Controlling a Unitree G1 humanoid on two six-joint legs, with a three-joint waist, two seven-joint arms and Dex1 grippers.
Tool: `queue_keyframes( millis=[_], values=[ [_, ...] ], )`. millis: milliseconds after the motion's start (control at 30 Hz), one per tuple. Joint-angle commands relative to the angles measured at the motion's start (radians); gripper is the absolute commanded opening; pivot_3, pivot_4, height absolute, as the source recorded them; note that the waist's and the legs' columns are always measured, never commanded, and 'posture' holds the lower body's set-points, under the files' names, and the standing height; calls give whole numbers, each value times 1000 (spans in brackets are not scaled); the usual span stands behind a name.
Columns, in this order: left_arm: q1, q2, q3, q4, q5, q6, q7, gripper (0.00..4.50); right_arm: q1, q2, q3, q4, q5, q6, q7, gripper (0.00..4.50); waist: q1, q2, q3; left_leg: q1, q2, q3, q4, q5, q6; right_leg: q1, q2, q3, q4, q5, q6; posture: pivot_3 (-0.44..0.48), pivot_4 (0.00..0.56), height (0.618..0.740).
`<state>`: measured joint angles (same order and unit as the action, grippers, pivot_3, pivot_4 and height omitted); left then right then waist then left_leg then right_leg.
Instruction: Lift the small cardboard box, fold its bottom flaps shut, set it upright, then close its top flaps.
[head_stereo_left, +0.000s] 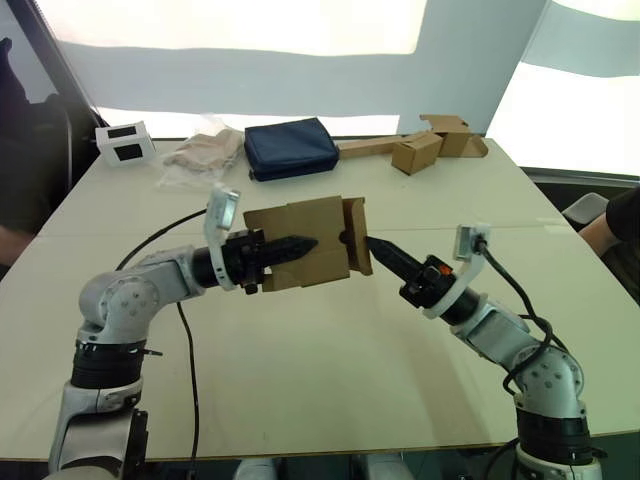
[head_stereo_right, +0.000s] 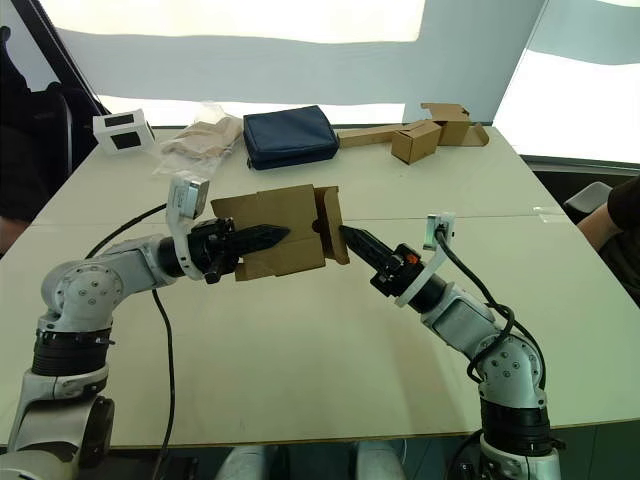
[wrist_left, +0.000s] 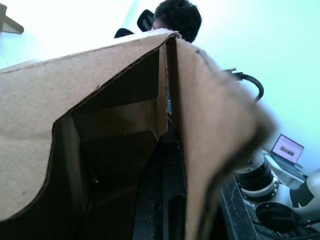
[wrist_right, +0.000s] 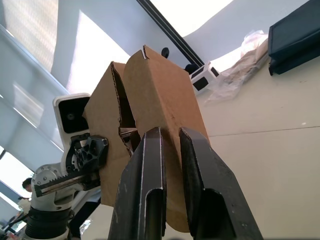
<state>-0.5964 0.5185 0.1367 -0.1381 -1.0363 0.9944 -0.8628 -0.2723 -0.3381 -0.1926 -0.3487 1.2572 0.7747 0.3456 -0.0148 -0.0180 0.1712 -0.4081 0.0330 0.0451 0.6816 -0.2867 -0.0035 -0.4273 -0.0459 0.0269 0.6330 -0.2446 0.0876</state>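
Observation:
The small cardboard box (head_stereo_left: 318, 232) hangs on its side above the middle of the table. My left gripper (head_stereo_left: 305, 244) is shut on its near wall; in the left wrist view one black finger (wrist_left: 162, 200) lies inside the box against that wall. The bottom flaps (head_stereo_left: 356, 236) face right and stand partly folded in, with a gap left between them. My right gripper (head_stereo_left: 373, 244) is shut with nothing in it, its tips touching those flaps (wrist_right: 165, 95). At the left end, the top flaps (head_stereo_left: 262, 217) are spread open around the left gripper.
At the back of the table lie a dark blue pouch (head_stereo_left: 291, 148), a clear bag of beige material (head_stereo_left: 200, 155), a white device (head_stereo_left: 123, 143) and a flat cardboard strip with smaller boxes (head_stereo_left: 420, 152). A black cable (head_stereo_left: 186, 340) trails over the table. A person sits at the right edge (head_stereo_left: 618, 225).

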Motion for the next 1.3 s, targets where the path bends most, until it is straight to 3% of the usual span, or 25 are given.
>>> queue_keyframes(
  millis=[33,300,567,900,1033,1300],
  values=[
    [-8,0,23,-35,-26,-5,0,0,-19,-13,14,-52,-54,-27,5,508,0,0,0,0,0,0,0,0,0,0,0,0,0,0,0,0,150,740],
    [-4,-12,5,-35,-13,-9,12,0,-63,-2,80,-135,-130,-29,-33,508,0,0,0,0,0,0,0,0,0,0,0,0,0,0,0,0,150,740],
    [-1,-24,-12,-30,12,-21,11,0,-86,-8,104,-193,-72,16,-78,508,1,0,0,0,0,0,0,0,0,0,0,0,0,0,0,0,150,740],
    [-8,-26,3,-32,4,-12,11,0,-60,-65,-60,-99,170,39,-140,508,1,0,0,0,0,0,0,0,0,0,0,0,0,0,0,0,150,740],
    [-6,-26,9,-41,-6,-5,11,0,-45,-71,-97,-52,191,26,-162,508,1,0,0,0,0,0,0,0,0,0,-1,0,0,0,0,0,150,740],
    [-13,-24,8,-40,-11,-3,11,0,-65,-45,32,-79,52,37,-174,508,-3,0,0,0,0,0,-1,0,0,0,1,0,0,0,0,0,150,740]
  ],
)
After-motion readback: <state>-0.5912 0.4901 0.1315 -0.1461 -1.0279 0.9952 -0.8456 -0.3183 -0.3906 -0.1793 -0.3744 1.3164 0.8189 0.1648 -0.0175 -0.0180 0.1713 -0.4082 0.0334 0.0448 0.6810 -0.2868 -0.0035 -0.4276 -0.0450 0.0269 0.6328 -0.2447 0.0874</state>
